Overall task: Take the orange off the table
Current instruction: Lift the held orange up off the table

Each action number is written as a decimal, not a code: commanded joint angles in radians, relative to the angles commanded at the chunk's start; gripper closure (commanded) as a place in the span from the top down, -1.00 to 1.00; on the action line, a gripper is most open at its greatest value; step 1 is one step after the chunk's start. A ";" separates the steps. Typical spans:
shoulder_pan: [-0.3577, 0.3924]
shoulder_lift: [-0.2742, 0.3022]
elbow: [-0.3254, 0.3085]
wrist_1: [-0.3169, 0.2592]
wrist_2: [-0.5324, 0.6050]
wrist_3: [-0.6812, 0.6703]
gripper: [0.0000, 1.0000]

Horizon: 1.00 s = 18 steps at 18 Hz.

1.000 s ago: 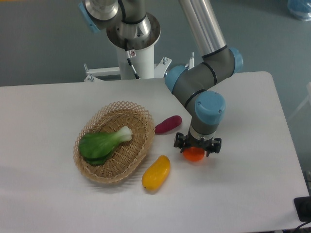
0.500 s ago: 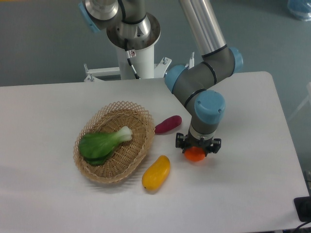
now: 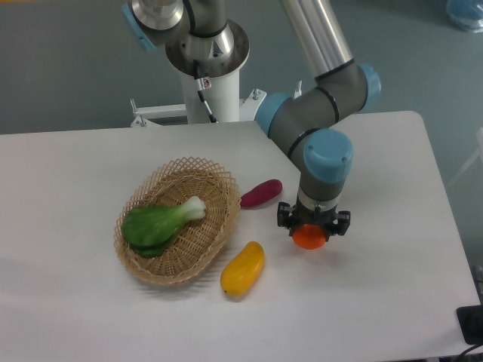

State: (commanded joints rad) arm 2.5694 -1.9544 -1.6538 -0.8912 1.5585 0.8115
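On the white table [image 3: 392, 151], right of centre, your arm hangs straight down with its gripper [image 3: 312, 226] clenched around the orange [image 3: 309, 237]. You can see the fruit's lower half showing beneath the black gripper body, a finger on each side of it.

Compared with a second ago, the gripper and the orange have shifted together a little to the right and slightly toward the far edge, and the arm's elbow joints sit higher in the view. Because the fruit travels with the gripper, you can judge that the grasp is holding. Whether the orange has left the table yet is hard to tell from this angle; it looks at most barely lifted. The pick seems to be in its lifting stage, not yet plainly finished.

To the left of the gripper, close by but apart from it, lies a purple oblong vegetable [image 3: 261, 193]. Nearer the front edge lies an elongated yellow fruit [image 3: 242, 268], also apart from the gripper. Further left sits a woven wicker basket [image 3: 179, 274] holding a leafy green vegetable with a pale stalk [image 3: 160, 224].

You should watch for the round fruit slipping, since only its upper part sits between the fingers.
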 joint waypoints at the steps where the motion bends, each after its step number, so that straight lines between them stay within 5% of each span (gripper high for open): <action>1: 0.005 0.008 0.020 -0.005 -0.002 0.003 0.40; 10: 0.070 0.092 0.109 -0.072 -0.006 0.308 0.39; 13: 0.091 0.104 0.143 -0.175 -0.006 0.342 0.39; 18: 0.097 0.112 0.149 -0.190 -0.006 0.350 0.39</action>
State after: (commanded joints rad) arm 2.6661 -1.8423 -1.5048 -1.0815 1.5524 1.1612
